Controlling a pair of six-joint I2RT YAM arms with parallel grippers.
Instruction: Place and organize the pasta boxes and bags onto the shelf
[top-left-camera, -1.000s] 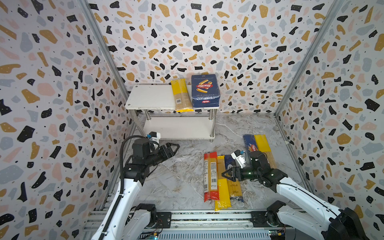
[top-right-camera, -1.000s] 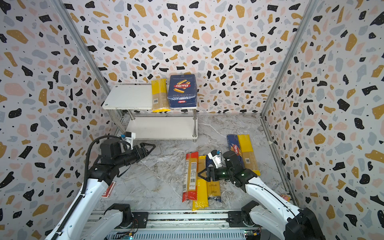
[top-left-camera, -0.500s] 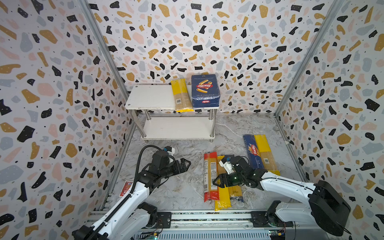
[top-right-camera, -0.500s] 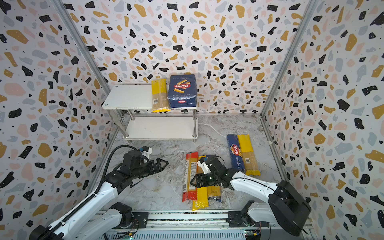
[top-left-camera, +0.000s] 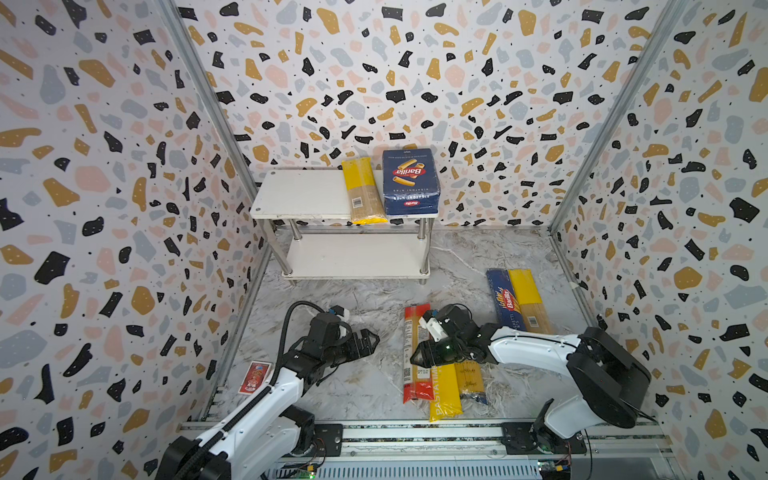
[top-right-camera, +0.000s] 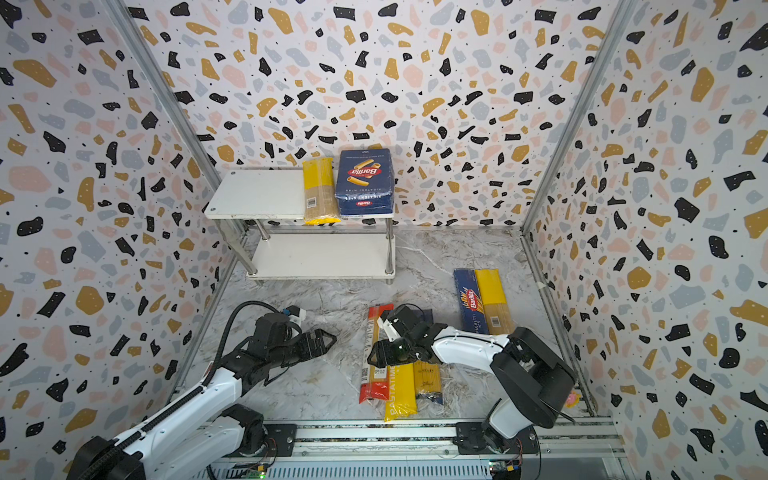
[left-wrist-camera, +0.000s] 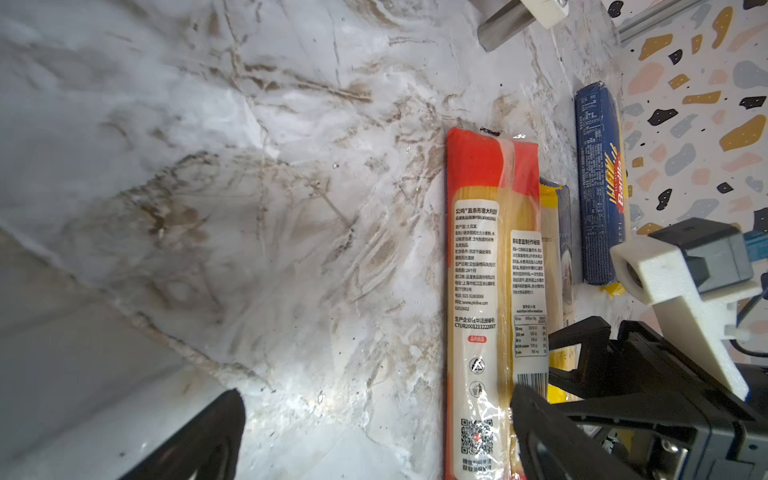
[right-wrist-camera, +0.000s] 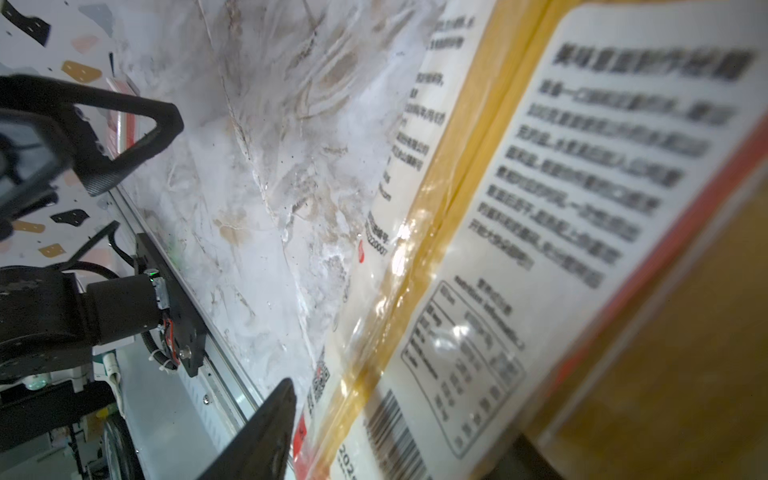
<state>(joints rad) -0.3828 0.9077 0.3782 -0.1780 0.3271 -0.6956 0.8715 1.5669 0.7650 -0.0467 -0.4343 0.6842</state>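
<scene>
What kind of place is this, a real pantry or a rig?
Most likely a staged robot test booth: terrazzo-print wall panels enclose a marble-look floor sheet, and two white robot arms stand on a metal rail before a small white two-tier shelf with chrome posts.

The walls (top-left-camera: 104, 166) are patterned with black, ochre, pink and grey flecks on white. The desk (top-left-camera: 365, 386) is veined in grey and brown. The shelf (top-left-camera: 299, 193) is coloured white, the rigatoni box (top-left-camera: 410, 178) dark blue with a red oval.
</scene>
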